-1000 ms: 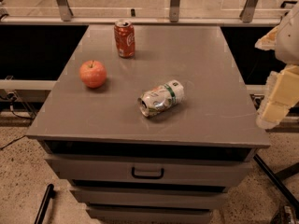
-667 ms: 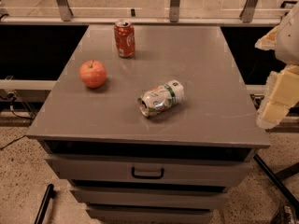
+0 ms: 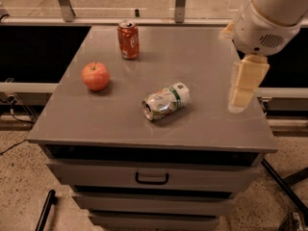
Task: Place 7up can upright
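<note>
Sideways, 7up can (image 3: 166, 101) on table (image 3: 202, 52), apple (image 3: 96, 76) and red can (image 3: 128, 40) behind, gripper (image 3: 243, 86) hovering right (grip unclear)

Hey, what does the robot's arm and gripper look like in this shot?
The arm is a bulky, rounded white shell with a small slotted vent. The gripper, above the right side of the table, is a pale cream, blocky piece. No cables or markings show.
</note>
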Controlling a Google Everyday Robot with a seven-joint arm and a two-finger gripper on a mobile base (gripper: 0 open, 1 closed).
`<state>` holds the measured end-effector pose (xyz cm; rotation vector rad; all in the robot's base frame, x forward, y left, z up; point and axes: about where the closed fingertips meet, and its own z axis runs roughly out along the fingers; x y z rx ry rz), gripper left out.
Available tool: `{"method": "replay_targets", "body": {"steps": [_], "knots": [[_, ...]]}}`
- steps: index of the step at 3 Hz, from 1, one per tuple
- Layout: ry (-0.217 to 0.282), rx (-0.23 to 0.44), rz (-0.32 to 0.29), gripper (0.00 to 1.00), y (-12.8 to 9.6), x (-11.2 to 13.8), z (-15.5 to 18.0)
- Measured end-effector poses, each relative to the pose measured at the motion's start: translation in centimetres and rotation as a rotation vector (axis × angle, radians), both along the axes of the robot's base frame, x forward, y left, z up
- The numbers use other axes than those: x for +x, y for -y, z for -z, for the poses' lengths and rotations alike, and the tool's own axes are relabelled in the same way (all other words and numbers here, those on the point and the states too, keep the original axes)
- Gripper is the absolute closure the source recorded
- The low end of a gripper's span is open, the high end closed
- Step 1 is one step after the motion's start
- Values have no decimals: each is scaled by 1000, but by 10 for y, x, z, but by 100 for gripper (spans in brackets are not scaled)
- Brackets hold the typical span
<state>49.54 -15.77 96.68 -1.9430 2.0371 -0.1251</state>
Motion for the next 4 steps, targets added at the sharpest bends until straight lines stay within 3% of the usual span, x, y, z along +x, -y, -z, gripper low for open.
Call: {"method": "replay_targets", "body": {"steps": [2, 3, 4], "knots": [[-67, 2, -196, 0, -76, 45, 62], [-92, 12, -280, 0, -114, 54, 92], [-91, 1, -331, 0, -135, 50, 102]]}}
